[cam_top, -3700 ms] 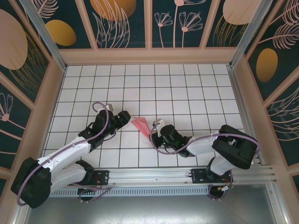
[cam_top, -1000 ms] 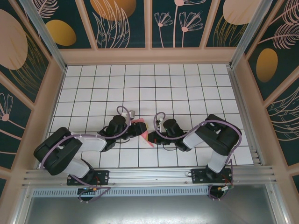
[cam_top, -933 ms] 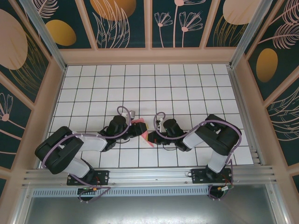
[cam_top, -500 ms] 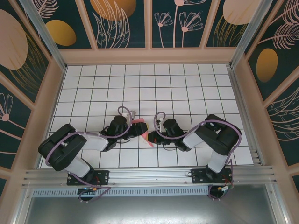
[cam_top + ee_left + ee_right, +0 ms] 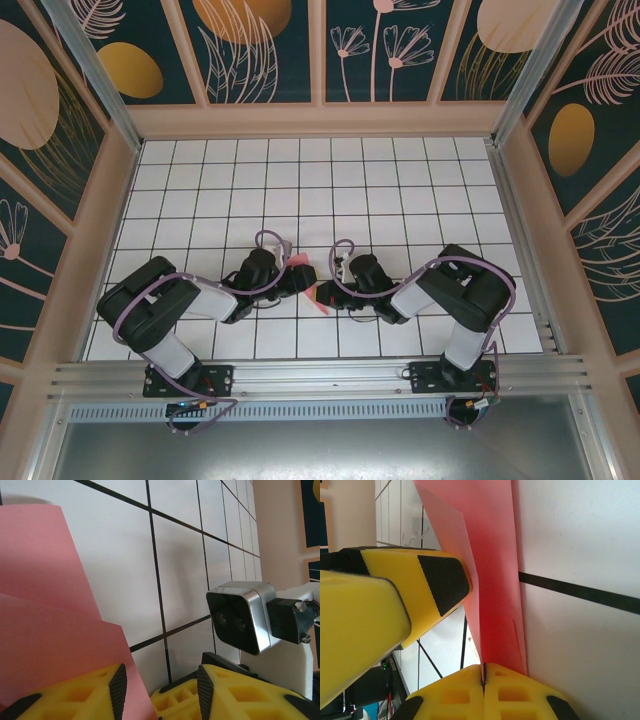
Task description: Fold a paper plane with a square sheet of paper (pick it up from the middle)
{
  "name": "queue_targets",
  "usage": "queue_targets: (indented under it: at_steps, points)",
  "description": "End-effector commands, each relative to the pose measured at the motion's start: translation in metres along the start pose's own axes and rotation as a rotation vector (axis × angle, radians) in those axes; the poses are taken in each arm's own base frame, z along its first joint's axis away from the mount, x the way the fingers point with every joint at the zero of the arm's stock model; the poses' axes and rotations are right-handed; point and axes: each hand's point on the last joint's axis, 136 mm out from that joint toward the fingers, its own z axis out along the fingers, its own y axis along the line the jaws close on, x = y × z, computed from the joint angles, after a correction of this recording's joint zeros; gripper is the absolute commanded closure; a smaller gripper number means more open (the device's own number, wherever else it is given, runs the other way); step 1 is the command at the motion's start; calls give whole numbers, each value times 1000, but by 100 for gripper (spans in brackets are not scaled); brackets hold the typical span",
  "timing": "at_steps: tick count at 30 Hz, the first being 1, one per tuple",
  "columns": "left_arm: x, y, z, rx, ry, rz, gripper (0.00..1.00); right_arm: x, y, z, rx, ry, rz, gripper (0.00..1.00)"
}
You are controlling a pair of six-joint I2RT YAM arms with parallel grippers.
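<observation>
1. The pink paper (image 5: 299, 263) sits mid-bench (image 5: 400, 180), squeezed between our two arms. It's not a flat square: in the left wrist view we see one layer (image 5: 50, 605) lying over another with a slanted edge, so some folding is clearly done.
2. The right end effector (image 5: 483, 672) is clamped shut on one end of the paper (image 5: 490, 555), and the sheet comes straight out of the seam between its pads.
3. The left end effector (image 5: 160, 680) has its jaws apart. One finger (image 5: 440, 580) sits just beside the folded flap, and as far as we can tell it isn't pinching.
4. Our guess is we're somewhere mid-fold. We can't make out a sharp nose or finished wings, so more creases probably remain, plus letting go.
</observation>
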Motion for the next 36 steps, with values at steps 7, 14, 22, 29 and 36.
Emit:
queue_targets:
  at_steps: [7,14,22,29,36]
  points:
    - [1,20,5,-77,-11,7,58,19,-51,3,220,62,54,93]
    - [11,42,3,-152,7,-20,59,18,-51,3,257,69,35,89]
    - [17,56,1,-191,10,-53,61,10,-36,-5,246,39,16,84]
    - [19,57,0,-196,18,-49,62,3,-19,-12,212,13,-4,81]
    - [21,58,0,-196,30,-47,63,6,-13,-18,181,11,-13,80]
